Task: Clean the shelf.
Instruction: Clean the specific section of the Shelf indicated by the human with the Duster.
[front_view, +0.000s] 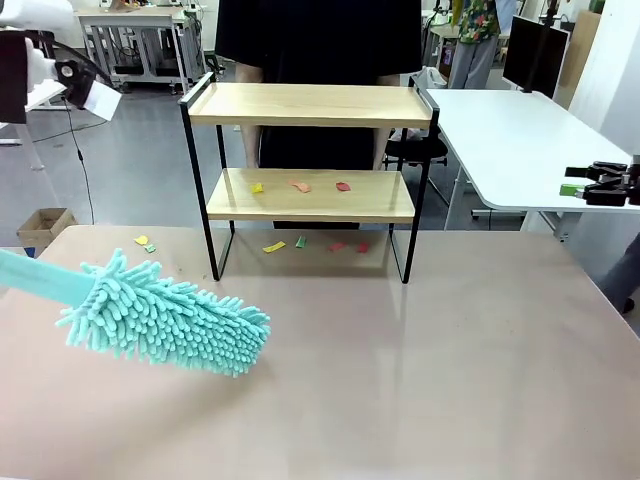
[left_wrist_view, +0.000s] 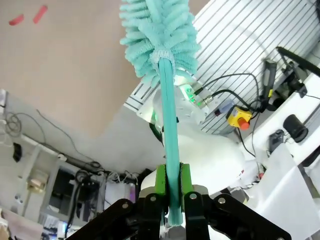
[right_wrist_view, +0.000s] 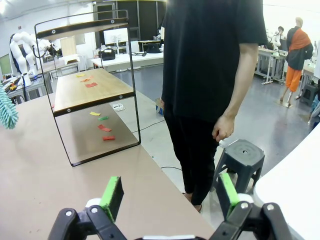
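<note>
Teal chenille duster (front_view: 165, 320) comes in from the left edge of the front view, its flat handle running rightward and its fluffy head pointing right and slightly down over the near left of the brown table (front_view: 450, 380); whether the head touches the surface I cannot tell. The left gripper (left_wrist_view: 173, 175) has its jaws clamped on that handle. The shelf (front_view: 310, 105) stands upright at the middle of the table's far side, its long axis running left to right and its open front facing the robot. Small coloured paper scraps (front_view: 300, 186) lie on its lower board, with more scraps (front_view: 274, 247) on the table beneath it. A person (front_view: 320, 40) in black stands just behind. The right gripper (right_wrist_view: 170, 192) hangs off the table's right end, jaws wide apart and empty.
</note>
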